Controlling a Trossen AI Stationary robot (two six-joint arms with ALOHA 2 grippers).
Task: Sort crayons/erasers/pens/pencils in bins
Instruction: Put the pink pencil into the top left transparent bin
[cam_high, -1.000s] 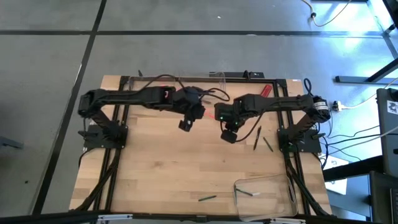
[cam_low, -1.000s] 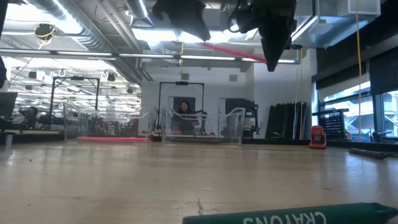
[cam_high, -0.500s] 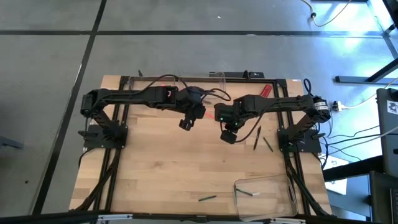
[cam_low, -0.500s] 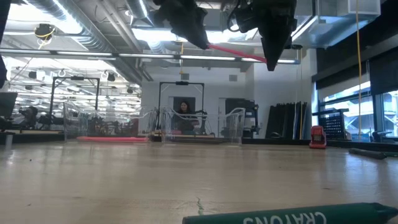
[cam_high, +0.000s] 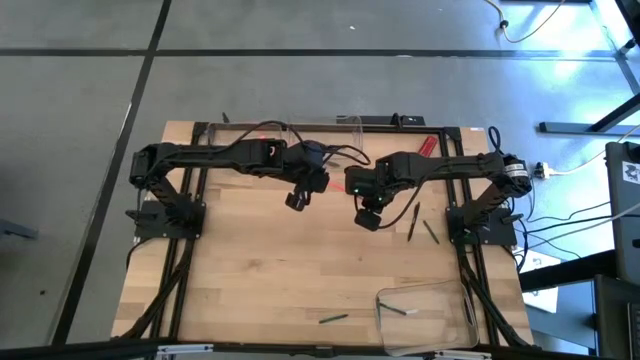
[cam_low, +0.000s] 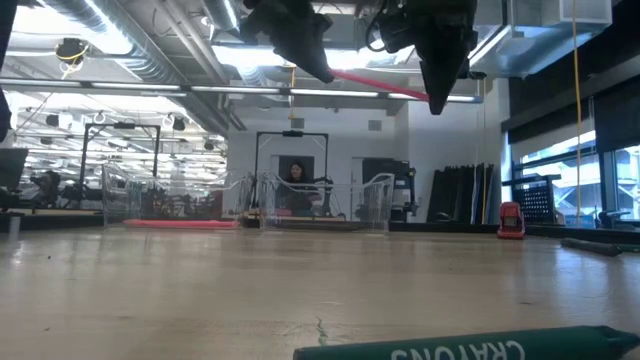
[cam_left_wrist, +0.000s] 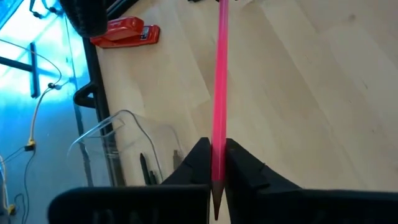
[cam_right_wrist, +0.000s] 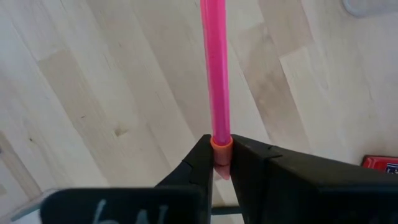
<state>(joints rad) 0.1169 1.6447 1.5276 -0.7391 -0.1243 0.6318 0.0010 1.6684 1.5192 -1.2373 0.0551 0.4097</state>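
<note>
- Both grippers hang above the middle of the table (cam_high: 250, 270), each holding one end of the same pink pencil (cam_low: 378, 85).
- Left gripper (cam_left_wrist: 214, 163): fingers pinched shut on the pencil's sharpened tip, its shaft running out toward 12 o'clock in the wrist view.
- Right gripper (cam_right_wrist: 221, 155): fingers clamped on the orange-collared end.
- In the high view, the right gripper lies toward 4 o'clock of the left.

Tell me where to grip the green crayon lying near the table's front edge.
Grip the green crayon at mid-length, from straight above, closing across its width: it lies flat on bare wood, clear of the bin. Left pincer and right pincer both clamp the pink pencil.
</note>
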